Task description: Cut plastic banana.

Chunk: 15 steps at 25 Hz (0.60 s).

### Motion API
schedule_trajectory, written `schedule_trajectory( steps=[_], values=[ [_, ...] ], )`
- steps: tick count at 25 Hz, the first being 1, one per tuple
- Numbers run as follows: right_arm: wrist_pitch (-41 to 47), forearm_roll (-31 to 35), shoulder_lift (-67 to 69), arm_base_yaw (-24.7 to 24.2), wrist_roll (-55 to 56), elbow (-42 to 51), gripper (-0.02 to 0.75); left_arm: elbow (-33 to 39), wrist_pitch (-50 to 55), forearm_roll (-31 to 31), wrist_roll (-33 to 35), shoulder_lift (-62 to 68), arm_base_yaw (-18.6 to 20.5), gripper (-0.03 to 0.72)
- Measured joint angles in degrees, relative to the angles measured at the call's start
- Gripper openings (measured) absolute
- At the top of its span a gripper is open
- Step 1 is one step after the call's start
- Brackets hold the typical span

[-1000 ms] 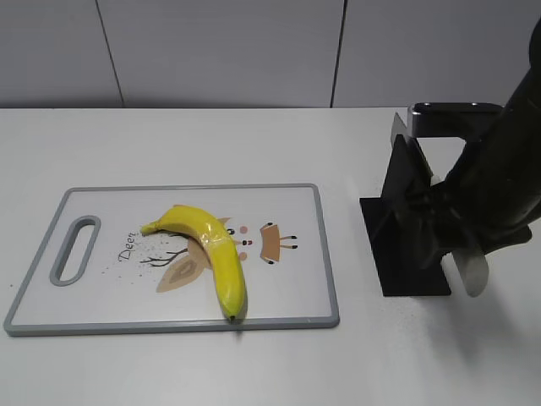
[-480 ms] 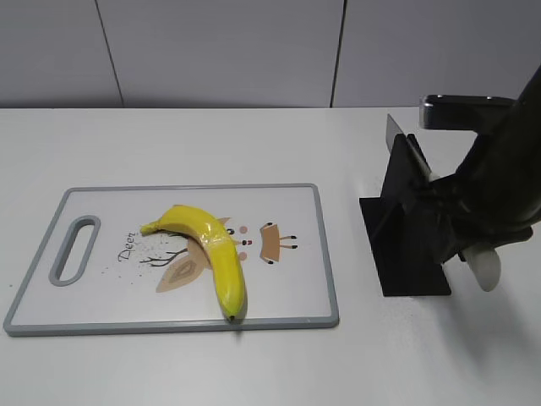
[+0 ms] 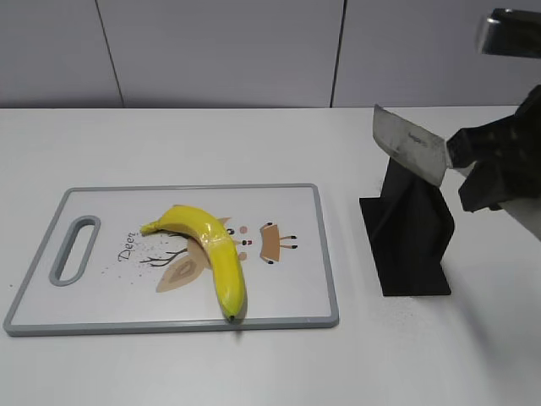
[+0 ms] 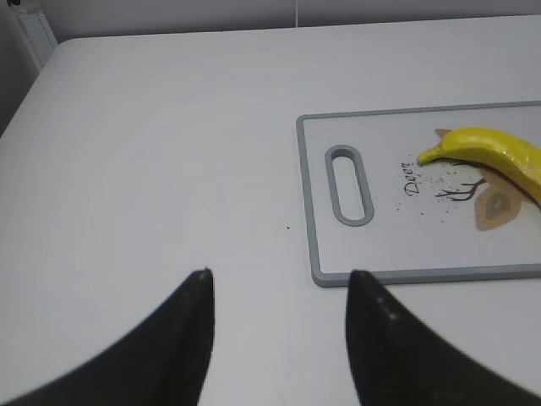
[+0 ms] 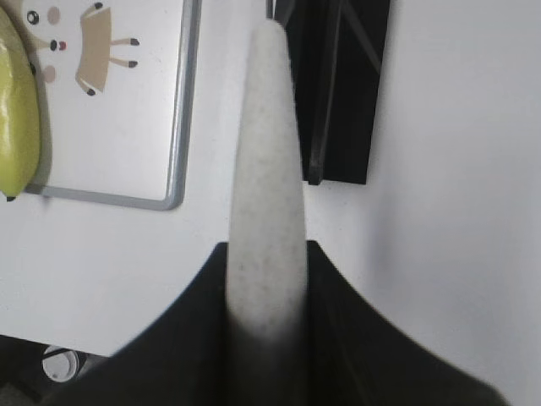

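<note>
A: Claws?
B: Right claw (image 5: 264,296) clamped on knife (image 3: 412,150) handle, above the stand (image 3: 410,241). Left claw (image 4: 279,288) apart, holding nothing.
A: Banana (image 3: 209,251)?
B: On board (image 3: 296,315) centre, 9 o'clock of stand. Board reads "Deer"

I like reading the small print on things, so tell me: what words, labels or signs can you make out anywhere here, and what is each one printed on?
"Deer": handwritten-style black lettering on the cutting board, beside its handle slot and next to the plastic banana; also readable in the left wrist view.
Small dark marking on the knife blade: too small and blurred to read.
Nothing readable on the black knife stand or the table.
</note>
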Motion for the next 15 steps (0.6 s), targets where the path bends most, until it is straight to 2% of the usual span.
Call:
schedule_trajectory(
  steps=[7, 11, 15],
  values=[
    [-5.1, -0.9, -3.6, 0.0, -0.6, -0.3, 0.192, 0.0, -0.1, 0.0, 0.0, 0.0, 0.0, 0.489],
    [-9.1, -1.2, -3.3, 0.0, -10.9, -1.4, 0.192, -0.7, -1.7, 0.1, 0.0, 1.2, 0.0, 0.489],
    [-9.2, -1.4, 0.8, 0.0, -15.4, -5.9, 0.192, -1.9, -8.8, 0.1, 0.0, 8.2, 0.0, 0.489]
  ],
)
